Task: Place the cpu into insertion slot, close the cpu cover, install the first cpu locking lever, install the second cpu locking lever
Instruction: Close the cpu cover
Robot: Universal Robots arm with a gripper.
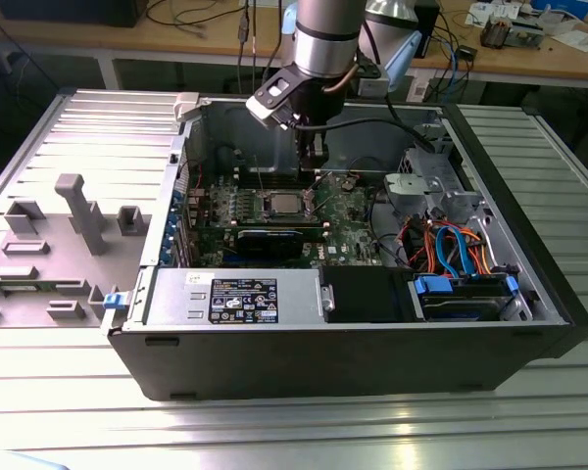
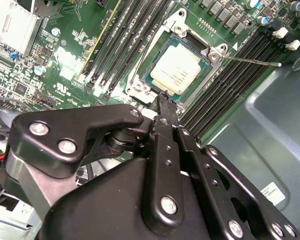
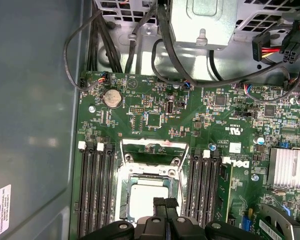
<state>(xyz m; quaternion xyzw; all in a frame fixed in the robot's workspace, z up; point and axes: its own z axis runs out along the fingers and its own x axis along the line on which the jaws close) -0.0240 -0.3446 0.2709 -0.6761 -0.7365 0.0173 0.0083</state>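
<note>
A ribbed metal table [image 1: 69, 411] catches glare, with a cluttered wooden workbench [image 1: 539, 61] behind.

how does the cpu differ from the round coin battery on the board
The cpu is square and larger; the coin battery is round and smaller. The cpu sits in the insertion slot between the memory slots; the coin battery sits on open board. Both are silvery and lie flat.

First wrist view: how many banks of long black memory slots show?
2: one bank and a second bank flank the silvery square cpu; the black gripper may hide their ends.
</note>
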